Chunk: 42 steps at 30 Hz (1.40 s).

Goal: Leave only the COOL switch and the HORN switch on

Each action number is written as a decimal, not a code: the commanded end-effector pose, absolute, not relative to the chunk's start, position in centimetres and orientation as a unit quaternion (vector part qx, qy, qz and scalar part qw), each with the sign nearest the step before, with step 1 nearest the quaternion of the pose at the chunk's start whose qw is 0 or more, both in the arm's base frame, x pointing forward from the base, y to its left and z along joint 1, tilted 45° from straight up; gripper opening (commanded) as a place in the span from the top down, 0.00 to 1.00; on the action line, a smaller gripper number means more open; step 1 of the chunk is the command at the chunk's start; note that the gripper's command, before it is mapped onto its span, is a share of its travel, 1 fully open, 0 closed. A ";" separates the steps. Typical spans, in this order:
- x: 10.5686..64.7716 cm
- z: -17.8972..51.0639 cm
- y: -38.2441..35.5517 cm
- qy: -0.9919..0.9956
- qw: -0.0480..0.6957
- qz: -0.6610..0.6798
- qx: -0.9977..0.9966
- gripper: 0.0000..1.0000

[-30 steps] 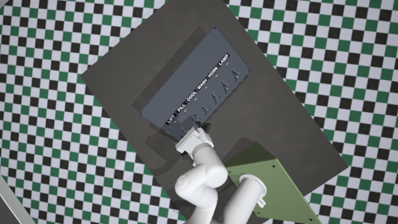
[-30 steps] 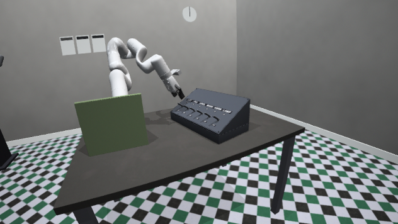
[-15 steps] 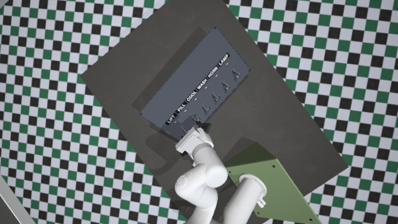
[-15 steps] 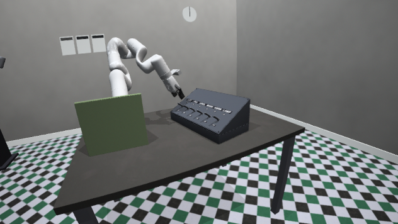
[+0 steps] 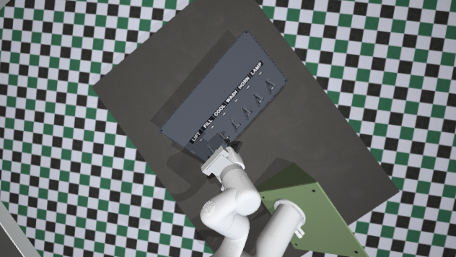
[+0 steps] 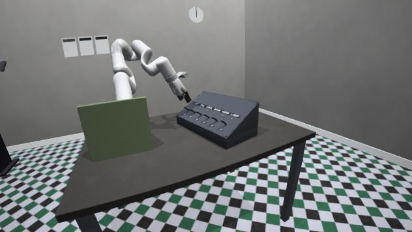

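A dark grey sloped console (image 5: 224, 95) (image 6: 220, 118) sits on the table. It carries a row of toggle switches labelled LIFT, FILL, COOL, WASH, HORN, LAMP. The COOL lever (image 5: 235, 124) and the HORN lever (image 5: 258, 98) are in the row; I cannot tell which switches are on. My gripper (image 5: 228, 143) (image 6: 184, 96) is open and empty. It hovers just above the console's LIFT and FILL end, near the FILL lever (image 5: 222, 136). The fingertips are partly hidden by the wrist in the top view.
A green upright board (image 6: 115, 127) stands on the table beside the arm's base (image 5: 288, 216). The table's edges lie close to the console's far end. Checkered floor surrounds the table.
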<state>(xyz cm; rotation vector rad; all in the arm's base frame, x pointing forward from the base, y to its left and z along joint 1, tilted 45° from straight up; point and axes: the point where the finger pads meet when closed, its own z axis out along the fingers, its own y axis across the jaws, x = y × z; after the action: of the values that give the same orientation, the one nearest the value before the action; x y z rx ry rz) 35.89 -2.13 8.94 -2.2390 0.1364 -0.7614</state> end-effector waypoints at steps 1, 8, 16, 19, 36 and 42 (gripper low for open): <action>36.0 9.0 -2.2 0.053 0.376 -0.299 -0.876 0.00; 36.0 8.6 -2.6 0.053 0.376 -0.299 -0.876 0.00; 36.3 7.1 -4.2 0.053 0.376 -0.299 -0.876 0.00; 36.5 6.3 -5.0 0.053 0.376 -0.299 -0.875 0.00; 36.9 4.0 -7.3 0.053 0.376 -0.299 -0.875 0.00; 36.9 4.0 -7.3 0.053 0.376 -0.299 -0.875 0.00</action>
<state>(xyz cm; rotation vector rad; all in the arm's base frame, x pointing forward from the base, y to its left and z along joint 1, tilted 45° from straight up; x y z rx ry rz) 36.85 -7.22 3.98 -2.2386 0.1362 -0.7613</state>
